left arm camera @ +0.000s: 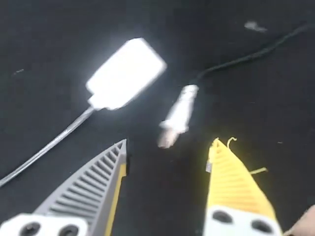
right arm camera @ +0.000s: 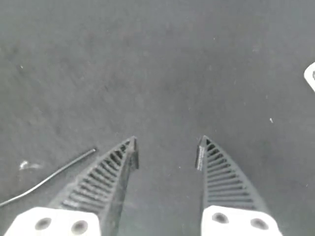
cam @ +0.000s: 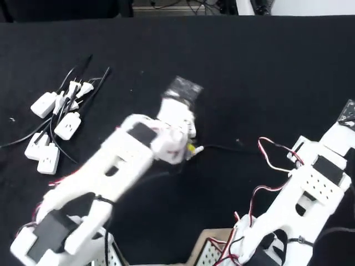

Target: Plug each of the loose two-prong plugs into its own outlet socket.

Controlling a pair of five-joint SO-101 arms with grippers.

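just ahead of the left fingers [left arm camera: 101, 187] — spread wide, empty — lies the plug [left arm camera: 177, 118], near a white socket [left arm camera: 125, 73]

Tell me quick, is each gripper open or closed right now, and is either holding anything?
Left gripper: open, holding nothing; a white plug lies near its tips.
Right gripper: open, empty.

open tool [left arm camera: 167, 147] above a loose plug [left arm camera: 178, 115] beside a white socket [left arm camera: 125, 73].

Black table cover [cam: 266, 72]; tangled cables [cam: 194, 6] beyond far edge; possibly cardboard [cam: 215, 233] at near edge.
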